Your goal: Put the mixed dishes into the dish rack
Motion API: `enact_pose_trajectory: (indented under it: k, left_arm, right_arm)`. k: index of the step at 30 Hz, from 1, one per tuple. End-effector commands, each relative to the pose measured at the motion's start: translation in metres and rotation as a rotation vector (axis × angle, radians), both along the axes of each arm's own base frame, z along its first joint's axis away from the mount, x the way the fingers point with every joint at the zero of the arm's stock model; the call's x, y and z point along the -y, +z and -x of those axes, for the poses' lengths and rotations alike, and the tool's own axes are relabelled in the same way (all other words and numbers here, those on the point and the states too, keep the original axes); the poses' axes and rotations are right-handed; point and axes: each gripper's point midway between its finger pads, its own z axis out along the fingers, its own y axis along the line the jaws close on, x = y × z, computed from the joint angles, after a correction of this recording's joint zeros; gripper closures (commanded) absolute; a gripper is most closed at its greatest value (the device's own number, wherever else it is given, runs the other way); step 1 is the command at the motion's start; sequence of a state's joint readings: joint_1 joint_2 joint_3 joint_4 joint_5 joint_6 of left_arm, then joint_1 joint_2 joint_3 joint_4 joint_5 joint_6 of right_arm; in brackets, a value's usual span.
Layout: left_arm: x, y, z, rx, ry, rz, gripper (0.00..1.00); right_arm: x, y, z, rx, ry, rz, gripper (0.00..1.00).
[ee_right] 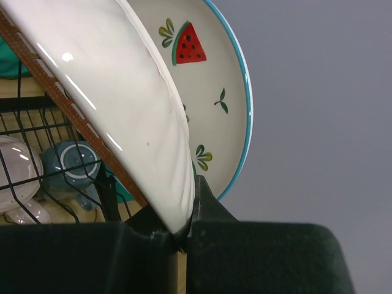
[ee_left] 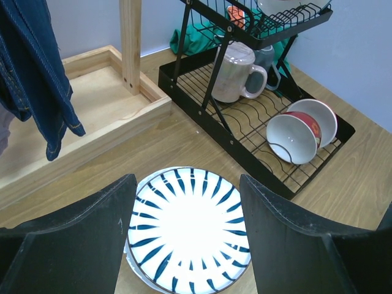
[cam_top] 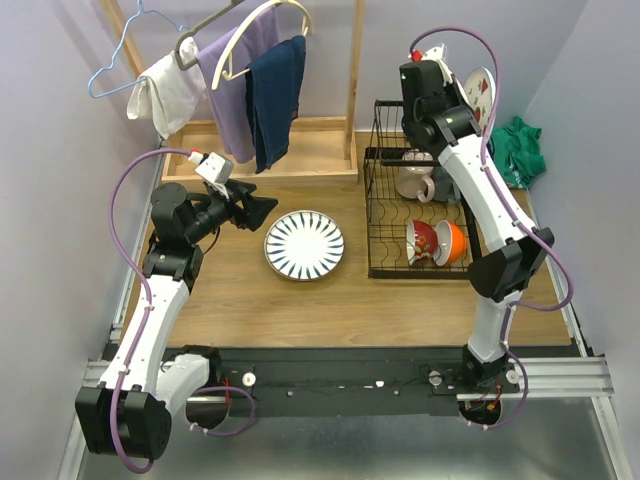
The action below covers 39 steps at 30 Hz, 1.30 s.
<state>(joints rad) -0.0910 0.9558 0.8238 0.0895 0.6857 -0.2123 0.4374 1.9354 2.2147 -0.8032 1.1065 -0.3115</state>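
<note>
Right end effector (ee_right: 179,236) clamped on lower rim of a white dish (ee_right: 110,92) at top of the dish rack (cam_top: 372,210); watermelon-motif plate (ee_right: 208,92) just behind it. Left end effector (cam_top: 262,207) fingers wide apart, holding nothing, left of rack beside blue-striped plate (cam_top: 304,244), which lies flat on table (cam_top: 300,310) just left of rack. Pale mug (cam_top: 415,182) and red and orange bowls (cam_top: 448,243) sit in rack's lower tier.
</note>
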Motion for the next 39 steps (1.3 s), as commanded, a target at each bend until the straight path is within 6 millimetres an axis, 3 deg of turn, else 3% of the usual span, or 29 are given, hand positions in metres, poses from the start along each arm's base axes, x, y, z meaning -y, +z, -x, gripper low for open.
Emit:
enact_pose_trajectory:
  k: [1,7,18,25,31,39]
  left_arm:
    - [0.003,0.013,0.003,0.039,-0.021,0.014,0.23]
    - [0.004,0.018,0.001,0.045,-0.022,0.017,0.23]
    - [0.007,0.018,0.000,0.028,-0.033,0.022,0.23]
    - [0.010,0.013,-0.001,0.005,-0.040,0.027,0.23]
    - [0.010,0.005,-0.001,-0.017,-0.039,0.020,0.23]
    - [0.012,-0.001,-0.006,-0.035,-0.040,0.026,0.23]
  right_arm:
    - [-0.011,0.049,-0.002,0.215,-0.019,-0.074,0.99]
    - [-0.017,0.074,0.003,0.287,-0.015,-0.089,0.99]
    - [-0.008,0.086,0.018,0.335,-0.031,-0.135,0.99]
    - [-0.007,0.072,0.023,0.328,-0.028,-0.216,0.99]
    - [0.012,0.058,0.023,0.297,-0.065,-0.237,0.99]
    - [0.030,0.056,0.028,0.298,-0.104,-0.241,0.99]
